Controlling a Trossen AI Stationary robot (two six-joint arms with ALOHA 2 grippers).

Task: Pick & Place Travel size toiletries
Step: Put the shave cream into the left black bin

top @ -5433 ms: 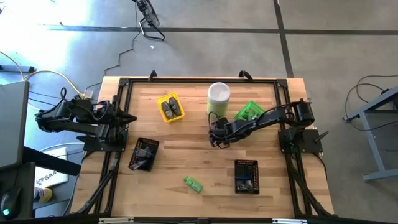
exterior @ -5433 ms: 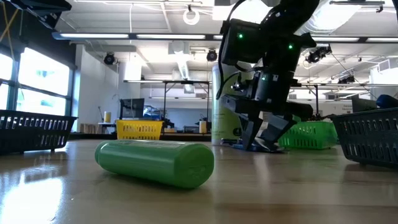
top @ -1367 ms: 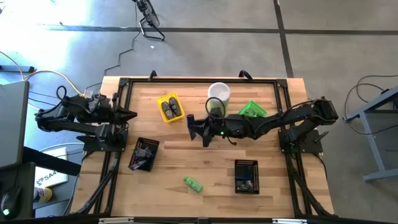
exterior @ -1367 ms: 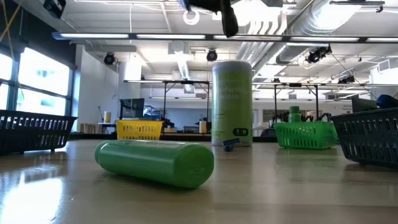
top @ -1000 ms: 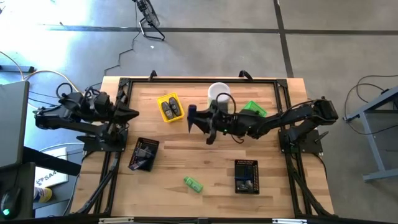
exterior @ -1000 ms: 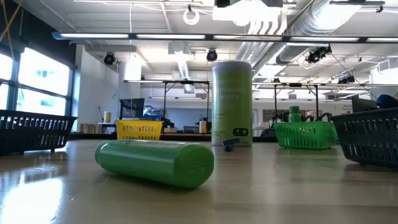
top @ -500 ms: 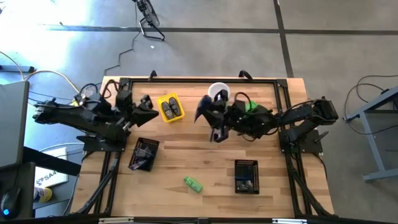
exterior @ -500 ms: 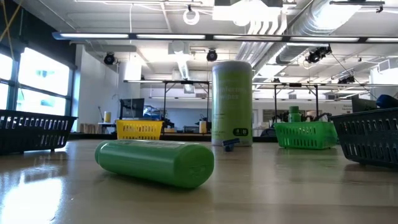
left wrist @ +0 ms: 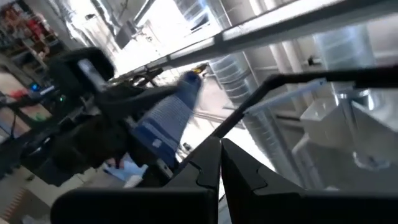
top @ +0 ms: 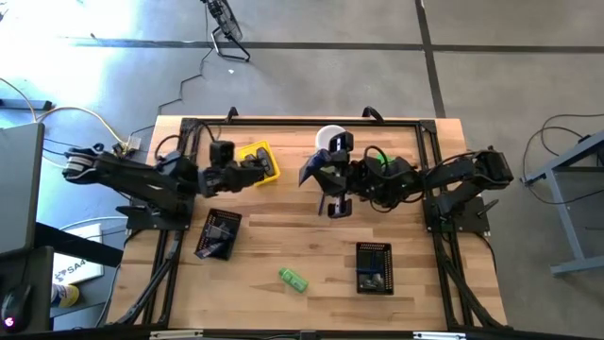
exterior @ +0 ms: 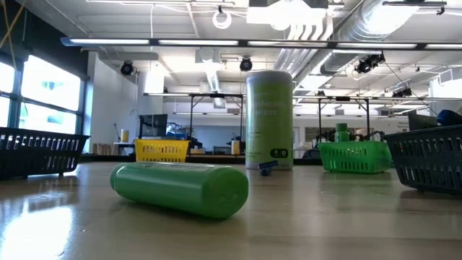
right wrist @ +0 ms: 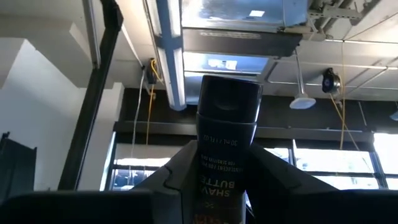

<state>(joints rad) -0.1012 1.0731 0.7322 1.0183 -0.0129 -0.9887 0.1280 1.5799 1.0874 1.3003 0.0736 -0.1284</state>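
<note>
- Nearest the front edge of the tabletop lies a green bottle [top: 293, 279], on its side and alone on the bare wood; it looks not yet sorted, a smooth, bright green cylinder with a rounded end.
- Just right of it, toward the front right corner, a black tray [top: 374, 267] holds small dark packets; a second black tray [top: 218, 234] near the left edge holds thin razor-like pieces, too small to tell apart.
- Mid-table, the right gripper [top: 311, 172] is raised above the wood with its fingers clamped on a small dark bottle [right wrist: 225, 134]. The bottle is a navy tube with a darker cap and white lettering, held cap outward, probably to carry it to a tray.
- The left gripper [top: 253, 167] reaches over the yellow tray [top: 268, 162] near the back edge, its fingers [left wrist: 211, 165] pressed together and empty, perhaps to take the bottle from the other arm.
- Farther back stand the tall canister [exterior: 269, 119] and, toward the right edge, the green tray [exterior: 352, 157], which holds more green bottles.
</note>
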